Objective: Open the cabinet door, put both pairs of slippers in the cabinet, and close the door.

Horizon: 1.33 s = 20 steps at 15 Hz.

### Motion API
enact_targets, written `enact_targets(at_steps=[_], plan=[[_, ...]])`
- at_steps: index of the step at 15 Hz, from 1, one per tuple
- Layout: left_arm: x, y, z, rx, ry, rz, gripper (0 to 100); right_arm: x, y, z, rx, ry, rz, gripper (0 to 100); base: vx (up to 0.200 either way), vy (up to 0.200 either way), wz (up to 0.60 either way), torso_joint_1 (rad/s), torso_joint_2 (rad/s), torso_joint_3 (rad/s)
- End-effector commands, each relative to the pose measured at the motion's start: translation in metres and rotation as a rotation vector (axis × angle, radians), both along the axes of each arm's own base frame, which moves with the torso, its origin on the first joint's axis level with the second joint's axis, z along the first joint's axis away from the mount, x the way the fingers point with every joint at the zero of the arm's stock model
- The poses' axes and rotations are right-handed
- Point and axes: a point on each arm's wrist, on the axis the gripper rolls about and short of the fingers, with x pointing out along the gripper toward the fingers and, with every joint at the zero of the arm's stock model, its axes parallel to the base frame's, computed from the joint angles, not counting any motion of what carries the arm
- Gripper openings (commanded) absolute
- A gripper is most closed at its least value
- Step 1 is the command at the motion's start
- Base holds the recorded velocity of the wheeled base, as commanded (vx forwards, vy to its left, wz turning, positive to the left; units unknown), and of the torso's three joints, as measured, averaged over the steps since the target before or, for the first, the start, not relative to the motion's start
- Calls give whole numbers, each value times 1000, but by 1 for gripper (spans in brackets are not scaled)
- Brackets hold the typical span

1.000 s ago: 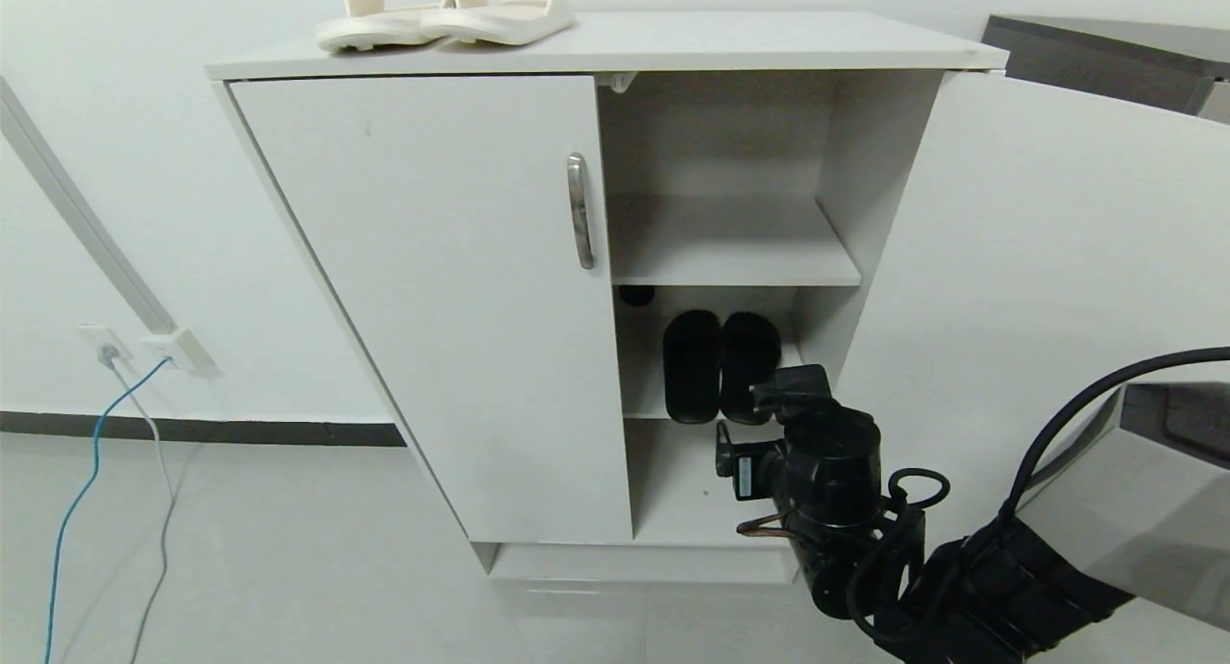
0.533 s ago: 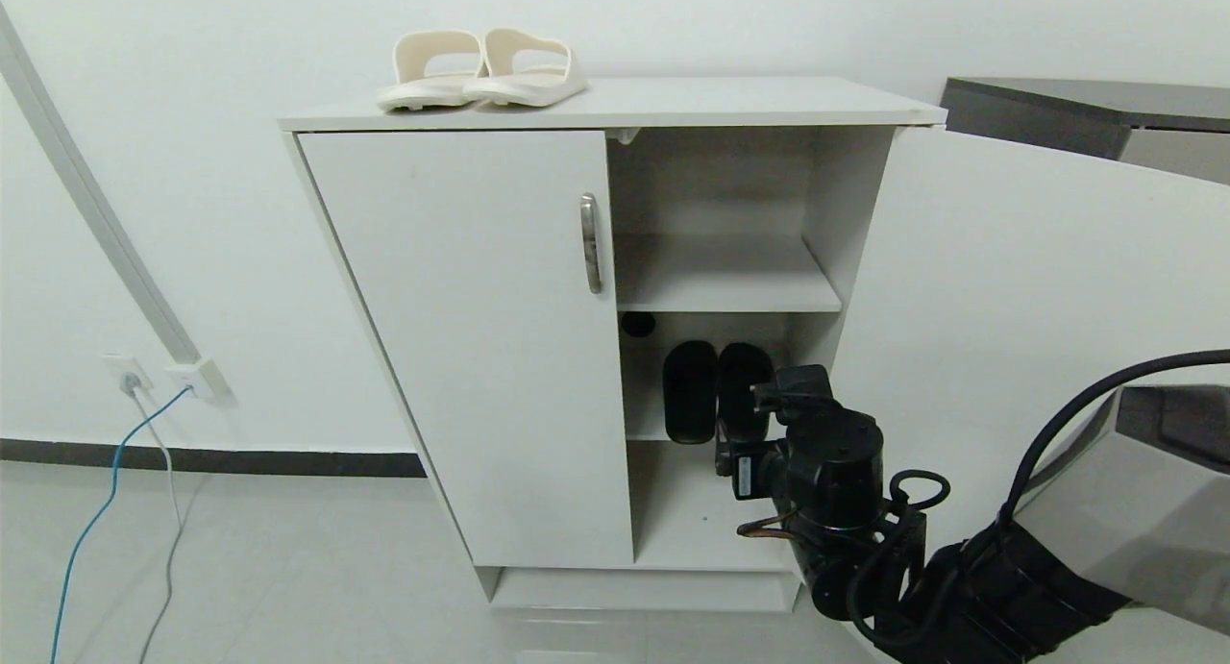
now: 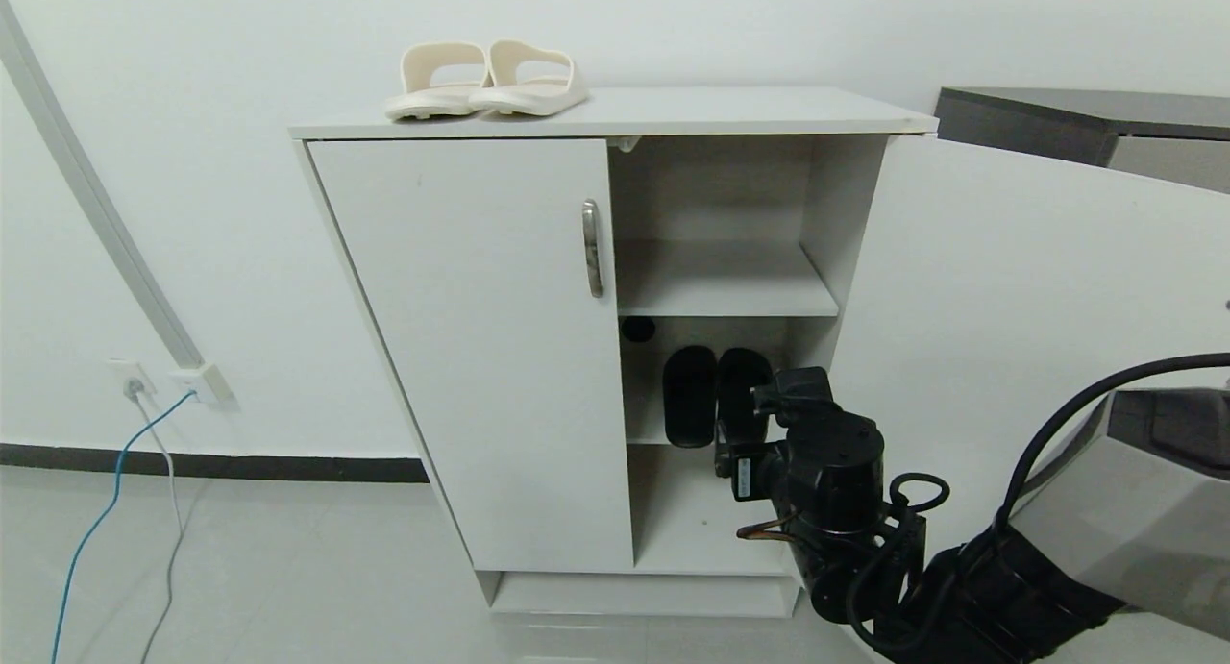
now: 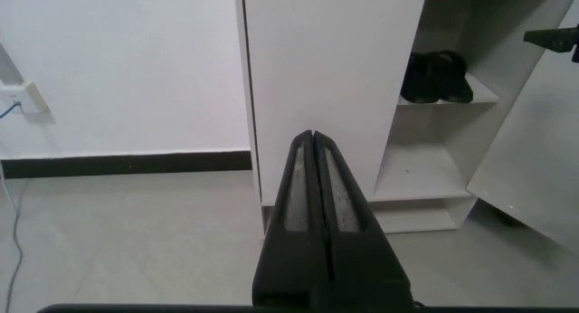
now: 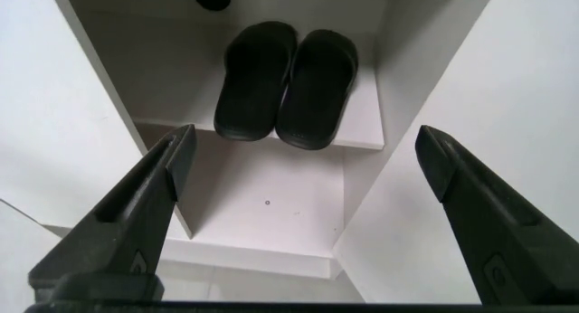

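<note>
The white cabinet (image 3: pixel 615 111) has its right door (image 3: pixel 1009 308) swung open and its left door (image 3: pixel 480 356) closed. A pair of black slippers (image 3: pixel 692 395) lies side by side on the middle shelf (image 5: pixel 362 137), also seen in the left wrist view (image 4: pixel 437 78). A cream pair (image 3: pixel 490 78) sits on the cabinet top. My right gripper (image 5: pixel 306 137) hovers open and empty just in front of the black slippers (image 5: pixel 285 82), at the door opening (image 3: pixel 783 387). Farther back, above the floor, my left gripper (image 4: pixel 312 141) is shut on nothing and faces the closed door.
The open door stands close beside my right arm. A dark grey unit (image 3: pixel 1086 126) is behind it at the right. A wall socket with blue and grey cables (image 3: pixel 135 390) is low on the left wall. Bare tiled floor (image 3: pixel 288 568) lies before the cabinet.
The head camera has moved, so the whole cabinet now appears lower and smaller in the picture. Both slipper pairs lie where they were. The right gripper stays open at the middle shelf.
</note>
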Motion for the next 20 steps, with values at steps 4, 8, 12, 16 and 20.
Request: enact_targets(at_steps=[4,8,12,16,20], plan=[[0,0,0,-1,1,0,0,0,1,-7,-15,15,1,100,0,200,0,-1,2,4],[0,0,0,-1,1,0,0,-1,0,-11,-21,20,1,100,0,200,0,2,2,1],[0,0,0,-1,1,0,0,-3,-3,-13,-30,29,1,100,0,200,0,2,4,4],[0,0,0,-1,1,0,0,-5,-5,-13,-30,28,2,100,0,200,0,2,1,1],[0,0,0,1,1,0,0,-7,-6,-13,-24,11,13,100,0,150,0,5,4,2]])
